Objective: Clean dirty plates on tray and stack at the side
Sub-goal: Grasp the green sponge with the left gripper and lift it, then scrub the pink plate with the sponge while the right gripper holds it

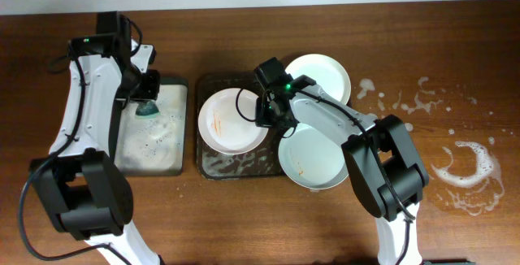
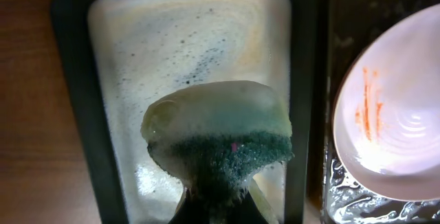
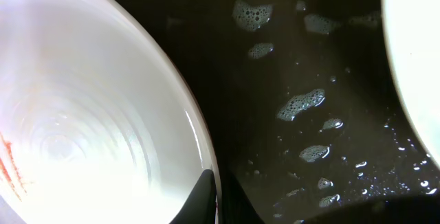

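A white plate [image 1: 231, 120] with orange streaks lies tilted in the dark tray [image 1: 236, 166], which holds soapy foam. My right gripper [image 1: 265, 107] is shut on this plate's right rim; in the right wrist view one finger [image 3: 206, 196] lies inside the rim of the plate [image 3: 82, 114], above the foamy tray floor [image 3: 302, 114]. A second white plate [image 1: 323, 76] overlaps the tray's far right corner. A pale green-tinted plate [image 1: 313, 158] lies at the tray's right. My left gripper [image 1: 146, 101] is shut on a green sponge [image 2: 220, 135]. The streaked plate [image 2: 392, 114] shows to its right.
The sponge hangs over a smaller dark tray [image 1: 154, 147] filled with whitish foam, left of the main tray; it also shows in the left wrist view [image 2: 110, 80]. Foamy water puddles [image 1: 467, 167] spread over the brown table at the right.
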`<act>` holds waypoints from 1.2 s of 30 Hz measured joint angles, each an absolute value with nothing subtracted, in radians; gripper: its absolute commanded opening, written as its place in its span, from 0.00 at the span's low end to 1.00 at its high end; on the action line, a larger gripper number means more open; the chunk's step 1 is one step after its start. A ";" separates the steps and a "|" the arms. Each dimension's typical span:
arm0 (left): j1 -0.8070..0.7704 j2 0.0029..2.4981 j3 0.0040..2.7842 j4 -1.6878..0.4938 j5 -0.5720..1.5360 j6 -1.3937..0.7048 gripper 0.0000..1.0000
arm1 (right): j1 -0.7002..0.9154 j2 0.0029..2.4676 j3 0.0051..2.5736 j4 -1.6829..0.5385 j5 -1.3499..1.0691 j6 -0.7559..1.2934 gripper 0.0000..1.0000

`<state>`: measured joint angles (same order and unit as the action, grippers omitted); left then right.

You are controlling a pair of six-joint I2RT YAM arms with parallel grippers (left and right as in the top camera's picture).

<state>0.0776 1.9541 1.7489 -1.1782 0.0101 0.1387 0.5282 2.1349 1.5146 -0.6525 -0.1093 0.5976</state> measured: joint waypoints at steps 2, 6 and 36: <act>0.077 1.954 1.749 -1.178 -0.004 0.126 0.01 | 0.528 2.135 1.515 -0.653 -0.109 0.597 0.04; 0.063 1.954 1.724 -1.150 -0.012 0.117 0.01 | 0.528 2.135 1.515 -0.652 -0.109 0.598 0.04; -0.334 1.956 1.425 -0.736 0.180 -0.205 0.01 | 0.528 2.135 1.515 -0.646 -0.114 0.598 0.04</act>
